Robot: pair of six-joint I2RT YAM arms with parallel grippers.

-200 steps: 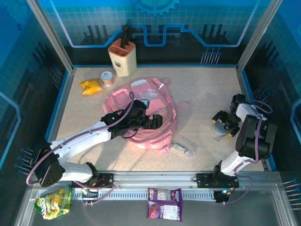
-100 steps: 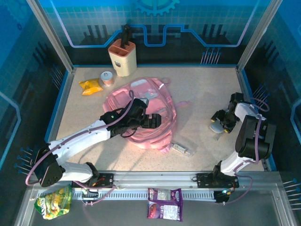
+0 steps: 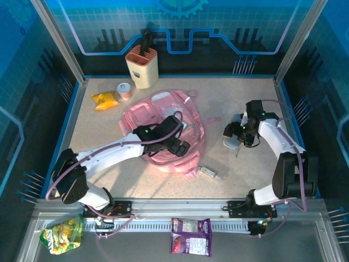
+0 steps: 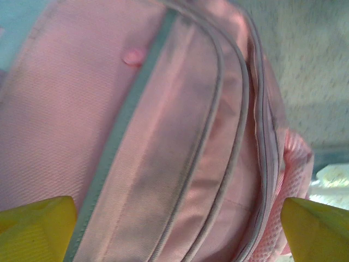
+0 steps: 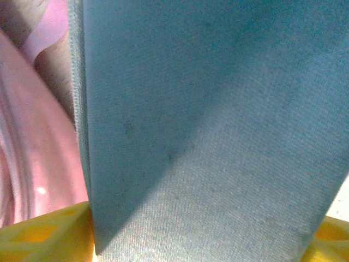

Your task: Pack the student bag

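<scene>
Your left end effector (image 3: 180, 136) hangs over the pink backpack (image 3: 147, 112), which lies flat on the table (image 3: 240, 98) a little left of centre, its straps trailing toward the near edge. From the left wrist camera you see the two yellow fingertips (image 4: 32, 229) at opposite lower corners with the bag's pink fabric and pale zip trim between them. The jaws stand wide apart and hold nothing.

Your right end effector (image 3: 237, 136) is out over the table to the right of the backpack and apart from it. It is clamped on a grey fabric pouch (image 3: 230, 143). In the right wrist view the pouch (image 5: 207, 120) spans the gap between the yellow fingertips (image 5: 38, 232), and a strip of pink shows at the left edge.

Behind the backpack, at the far edge, stand a cream holder (image 3: 142, 66) with a black handle sticking out, a small roll of tape (image 3: 125, 90) and a yellow snack packet (image 3: 104, 100). A clear plastic item (image 3: 210, 173) lies just beside the bag's near right corner. A green snack bag (image 3: 61, 233) and a purple packet (image 3: 191, 236) sit on the near ledge in front of the arm bases.
</scene>
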